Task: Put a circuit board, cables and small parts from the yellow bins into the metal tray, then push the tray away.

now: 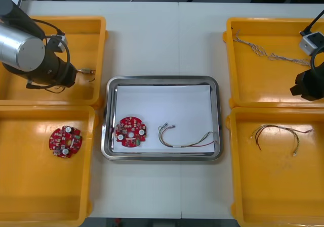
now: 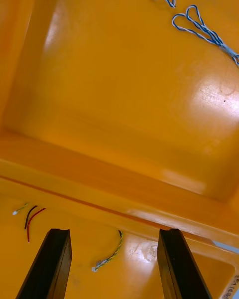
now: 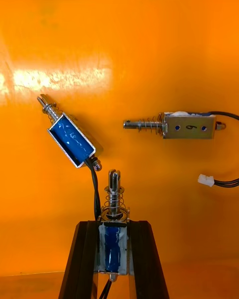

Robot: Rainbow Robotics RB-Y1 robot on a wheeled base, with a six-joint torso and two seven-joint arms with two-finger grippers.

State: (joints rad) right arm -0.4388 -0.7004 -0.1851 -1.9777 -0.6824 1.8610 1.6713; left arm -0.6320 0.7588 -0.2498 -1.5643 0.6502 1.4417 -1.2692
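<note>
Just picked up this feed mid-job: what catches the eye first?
The left gripper, shut on a small metal part in the far left yellow bin. Next, the metal tray at centre, holding a red circuit board and a cable. The right gripper hangs open above the right-side bins.

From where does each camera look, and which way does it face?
Front: above the arms, steeply down at the metal tray; left arm and right arm at the edges.
Left wrist: on that arm, facing the floor of a yellow bin; left gripper shut on a small metal part.
Right wrist: on that arm, facing the wall between two bins; right gripper open.
Front and right wrist views share the twisted blue and white cable.
</note>
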